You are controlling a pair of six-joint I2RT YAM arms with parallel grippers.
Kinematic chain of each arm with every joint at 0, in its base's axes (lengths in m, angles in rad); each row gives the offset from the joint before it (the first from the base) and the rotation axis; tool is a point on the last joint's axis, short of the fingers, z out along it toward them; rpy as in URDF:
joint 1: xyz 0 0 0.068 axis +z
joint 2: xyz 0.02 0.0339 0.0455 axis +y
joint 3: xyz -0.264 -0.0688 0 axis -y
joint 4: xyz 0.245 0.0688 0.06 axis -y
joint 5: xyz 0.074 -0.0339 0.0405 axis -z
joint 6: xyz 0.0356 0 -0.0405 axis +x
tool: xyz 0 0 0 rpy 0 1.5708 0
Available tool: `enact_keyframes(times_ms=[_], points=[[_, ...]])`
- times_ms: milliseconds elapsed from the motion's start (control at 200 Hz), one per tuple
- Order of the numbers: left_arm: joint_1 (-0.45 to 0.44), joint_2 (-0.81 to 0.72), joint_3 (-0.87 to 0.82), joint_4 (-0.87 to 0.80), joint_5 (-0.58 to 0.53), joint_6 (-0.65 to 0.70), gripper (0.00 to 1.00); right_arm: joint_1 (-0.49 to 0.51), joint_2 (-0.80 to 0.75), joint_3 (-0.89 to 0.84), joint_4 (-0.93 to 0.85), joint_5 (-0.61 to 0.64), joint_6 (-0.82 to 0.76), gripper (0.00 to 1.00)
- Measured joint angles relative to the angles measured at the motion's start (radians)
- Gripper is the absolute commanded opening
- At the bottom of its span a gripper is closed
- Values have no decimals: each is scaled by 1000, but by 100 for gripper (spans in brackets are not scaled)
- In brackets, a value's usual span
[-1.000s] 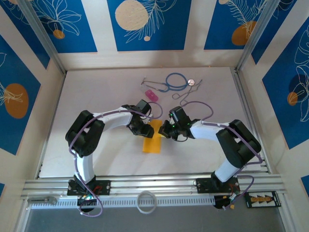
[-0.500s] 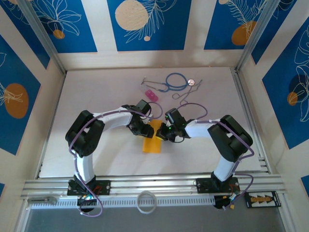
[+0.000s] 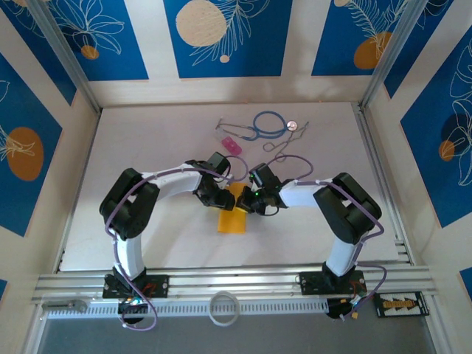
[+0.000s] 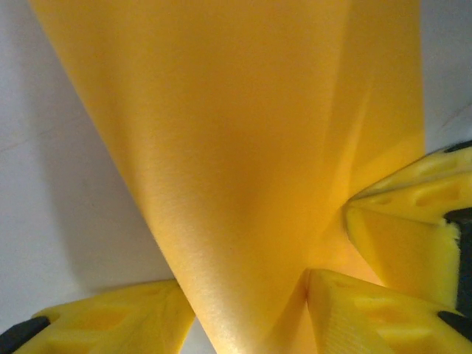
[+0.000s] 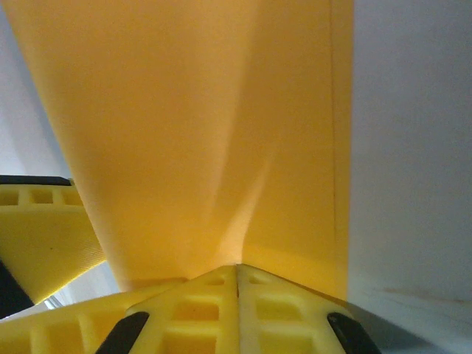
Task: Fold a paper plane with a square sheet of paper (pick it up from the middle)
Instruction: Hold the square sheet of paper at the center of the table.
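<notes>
At left, left gripper [image 3: 212, 195] low over the far left part of the paper [image 3: 232, 220], mid-table [image 3: 147, 147]. Seen from the left wrist: fingers [image 4: 96, 321] part-way apart, astride a raised hump of the sheet, touching it on both sides. Gripping or merely flanking, impossible to tell.

In the centre, paper as a narrow orange strip, long axis toward the arms, near end flat on the table, far end tucked between the two grippers.

At right, right gripper [image 3: 249, 200] closed tight, tips pinching the sheet, a pucker fanning out from the pinch.

Judged progress: early. Sheet taken about the middle, perhaps doubled along its centre line. No nose corners turned in, no wings, no dart shape yet. Nearly all the folding left.
</notes>
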Motion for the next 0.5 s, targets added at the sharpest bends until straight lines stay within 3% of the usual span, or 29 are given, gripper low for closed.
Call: enact_keyframes(times_ms=[500], points=[[0, -75, -93, 117, 37, -90, 60, -62, -10, -32, 8, -74, -153, 0]])
